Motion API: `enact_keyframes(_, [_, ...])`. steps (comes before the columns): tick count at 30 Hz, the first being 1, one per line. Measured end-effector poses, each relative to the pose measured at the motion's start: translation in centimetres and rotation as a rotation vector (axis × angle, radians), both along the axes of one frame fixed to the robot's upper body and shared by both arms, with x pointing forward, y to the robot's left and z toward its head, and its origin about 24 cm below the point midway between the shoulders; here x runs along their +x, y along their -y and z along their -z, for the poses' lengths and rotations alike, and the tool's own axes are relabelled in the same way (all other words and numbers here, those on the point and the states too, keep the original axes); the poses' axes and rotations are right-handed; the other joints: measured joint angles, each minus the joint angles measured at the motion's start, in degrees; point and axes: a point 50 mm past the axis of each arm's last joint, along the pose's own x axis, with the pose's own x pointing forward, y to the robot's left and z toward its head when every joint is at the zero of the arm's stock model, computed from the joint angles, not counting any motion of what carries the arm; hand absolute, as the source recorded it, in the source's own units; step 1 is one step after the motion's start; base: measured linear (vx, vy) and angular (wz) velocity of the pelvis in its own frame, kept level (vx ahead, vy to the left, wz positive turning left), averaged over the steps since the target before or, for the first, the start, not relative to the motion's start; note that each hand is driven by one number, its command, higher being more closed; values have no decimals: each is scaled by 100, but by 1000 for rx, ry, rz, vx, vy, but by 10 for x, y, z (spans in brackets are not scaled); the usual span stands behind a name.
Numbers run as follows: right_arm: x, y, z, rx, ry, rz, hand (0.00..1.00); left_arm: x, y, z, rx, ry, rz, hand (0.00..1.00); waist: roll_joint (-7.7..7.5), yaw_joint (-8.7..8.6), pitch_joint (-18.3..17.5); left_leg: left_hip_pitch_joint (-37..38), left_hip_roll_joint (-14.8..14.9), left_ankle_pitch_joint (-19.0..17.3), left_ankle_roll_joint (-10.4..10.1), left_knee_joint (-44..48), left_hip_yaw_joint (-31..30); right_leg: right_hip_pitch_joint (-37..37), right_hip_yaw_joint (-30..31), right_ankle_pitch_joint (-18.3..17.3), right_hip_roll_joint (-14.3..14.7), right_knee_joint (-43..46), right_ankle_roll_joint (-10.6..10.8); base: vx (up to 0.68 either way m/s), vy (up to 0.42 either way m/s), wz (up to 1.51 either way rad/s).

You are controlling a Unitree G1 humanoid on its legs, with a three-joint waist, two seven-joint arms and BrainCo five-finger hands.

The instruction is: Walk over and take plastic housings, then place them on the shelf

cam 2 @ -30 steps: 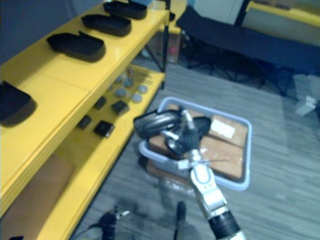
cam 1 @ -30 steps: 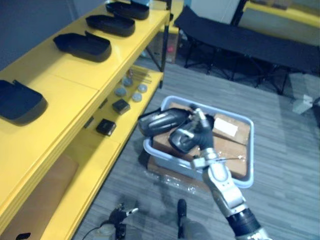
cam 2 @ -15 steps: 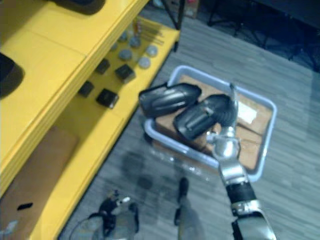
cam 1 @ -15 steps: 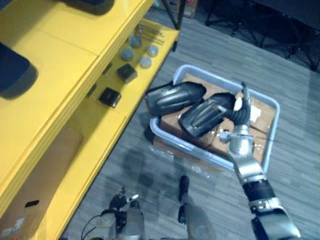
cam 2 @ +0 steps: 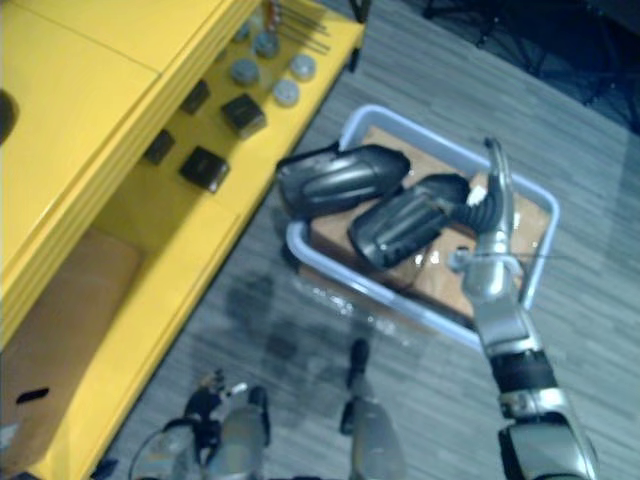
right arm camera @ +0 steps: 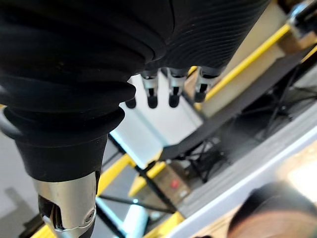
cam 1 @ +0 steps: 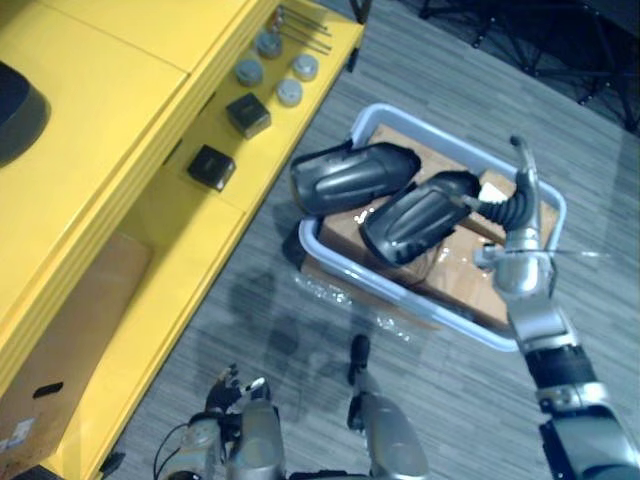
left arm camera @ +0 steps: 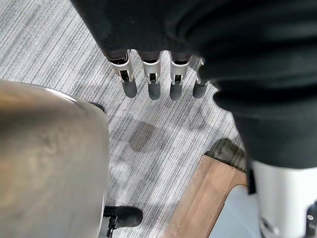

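Two black plastic housings lie side by side on cardboard in a pale blue bin [cam 1: 330, 258] on the floor: one [cam 1: 350, 178] nearer the shelf, the other [cam 1: 415, 215] to its right. My right hand [cam 1: 512, 205] is at the right end of the second housing, fingers [cam 1: 522, 160] straight and pointing away, holding nothing; its wrist view shows the same straight fingers [right arm camera: 171, 91]. I cannot tell whether it touches the housing. My left hand [left arm camera: 153, 79] hangs open over the grey floor. Another dark housing [cam 1: 15, 105] rests on the yellow shelf top [cam 1: 120, 90].
The yellow shelf unit runs along the left. Its lower shelf [cam 1: 190, 235] holds small black boxes [cam 1: 211, 166] and grey discs [cam 1: 290, 92]. A cardboard box [cam 1: 70, 330] sits on it. Dark folding-frame legs [cam 1: 520, 20] stand beyond the bin.
The camera has tipped down toward the bin. My right hand has come off the top of the right housing and moved to its right end. Both housings stay in the bin.
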Motion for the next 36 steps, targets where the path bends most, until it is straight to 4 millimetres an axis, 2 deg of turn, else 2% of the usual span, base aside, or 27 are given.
enact_keyframes(7, [-7,12,12,-27,-79,6,0,-3,-9,-3,22,10,1,0,-50,-17,75,-29,4,-4,-2,8,3,-31,0,-2,4,0,-1,0,0,0])
enact_keyframes(11, [-17,33,24,122,-116,83,0,-7,-11,-1,22,-10,-8,0,-50,-25,76,-44,12,-11,-14,15,3,-55,-7,-2,-3,0,0,0,0,0])
enact_keyframes(14, [-31,47,45,320,-113,191,0,-10,-12,0,23,-20,-10,0,-48,-46,76,-37,12,-13,-16,2,11,-60,-6,-2,3,0,0,4,1,-1])
enact_keyframes(16, [-38,43,62,418,-118,239,0,-12,-12,0,22,-21,-10,0,-46,-52,78,-19,4,-13,-15,-21,37,-68,7,-2,2,0,0,6,-3,-6])
enact_keyframes(19, [-46,22,91,549,-125,332,0,-12,-10,1,11,-20,-17,0,12,-52,114,-6,-17,-16,-10,-19,90,-84,41,-2,-7,0,0,-13,0,-8])
enact_keyframes(24, [-51,18,97,643,-67,460,0,-12,-6,2,-11,-15,-38,0,147,-34,194,-15,-28,-17,-7,-20,132,-119,113,-2,-15,-1,0,-18,-6,-5])
enact_keyframes(27, [-53,18,100,698,-45,478,0,-12,-3,3,-26,-15,-44,0,260,-41,261,-15,-25,-17,-7,-24,130,-120,111,-2,-21,-1,0,0,0,0])
enact_keyframes(31, [-52,14,120,748,-117,506,0,-12,2,4,-54,-13,-60,0,407,-38,337,-40,-44,-13,-4,-29,77,-120,32,-1,-69,-1,1,10,-1,5])
enact_keyframes(36, [-48,14,129,804,-133,587,0,-14,4,6,-59,-25,-57,0,485,-10,369,-113,-146,20,43,-28,-3,-156,-12,16,-136,-1,26,3,4,10])
